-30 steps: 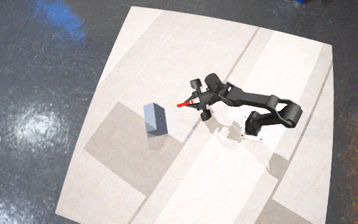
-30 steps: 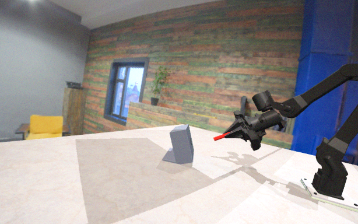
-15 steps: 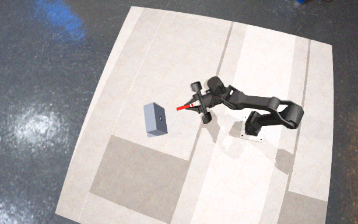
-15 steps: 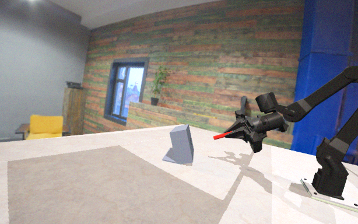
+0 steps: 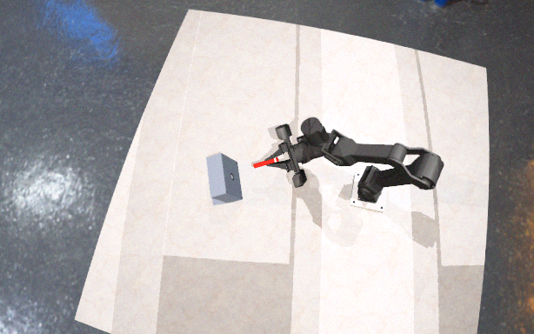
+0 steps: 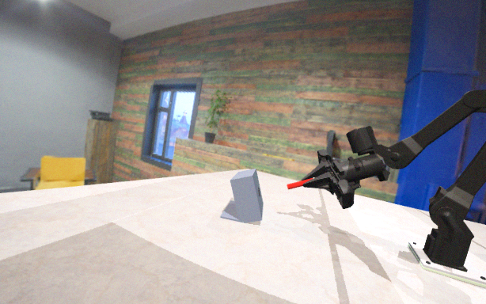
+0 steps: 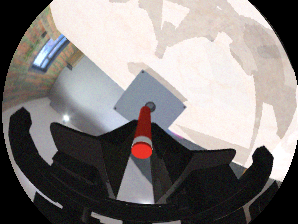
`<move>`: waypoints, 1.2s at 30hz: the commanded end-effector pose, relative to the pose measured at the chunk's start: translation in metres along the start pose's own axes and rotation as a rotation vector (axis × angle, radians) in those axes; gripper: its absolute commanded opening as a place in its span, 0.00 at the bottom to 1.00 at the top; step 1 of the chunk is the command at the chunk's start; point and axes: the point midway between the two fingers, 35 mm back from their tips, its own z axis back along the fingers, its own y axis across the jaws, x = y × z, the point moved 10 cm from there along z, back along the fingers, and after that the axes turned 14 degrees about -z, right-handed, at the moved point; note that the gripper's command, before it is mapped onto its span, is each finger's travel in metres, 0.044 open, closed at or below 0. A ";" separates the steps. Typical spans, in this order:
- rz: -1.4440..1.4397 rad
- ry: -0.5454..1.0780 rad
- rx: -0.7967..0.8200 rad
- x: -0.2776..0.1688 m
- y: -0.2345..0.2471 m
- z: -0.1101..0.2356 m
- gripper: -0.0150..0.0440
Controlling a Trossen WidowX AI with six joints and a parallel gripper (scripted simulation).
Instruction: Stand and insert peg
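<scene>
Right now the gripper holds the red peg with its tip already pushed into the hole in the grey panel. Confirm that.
Not quite. The gripper does hold the red peg, but its tip is short of the grey panel, not in the hole. The top view shows bare table between them.
</scene>
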 end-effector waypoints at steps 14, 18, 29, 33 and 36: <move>0.009 0.023 -0.002 -0.002 -0.002 -0.017 0.25; 0.011 0.029 -0.003 -0.002 -0.003 -0.020 0.25; 0.015 0.043 -0.007 -0.003 -0.006 -0.030 0.25; 0.016 0.049 -0.008 -0.003 -0.007 -0.034 0.25; 0.017 0.053 -0.009 -0.003 -0.008 -0.037 0.25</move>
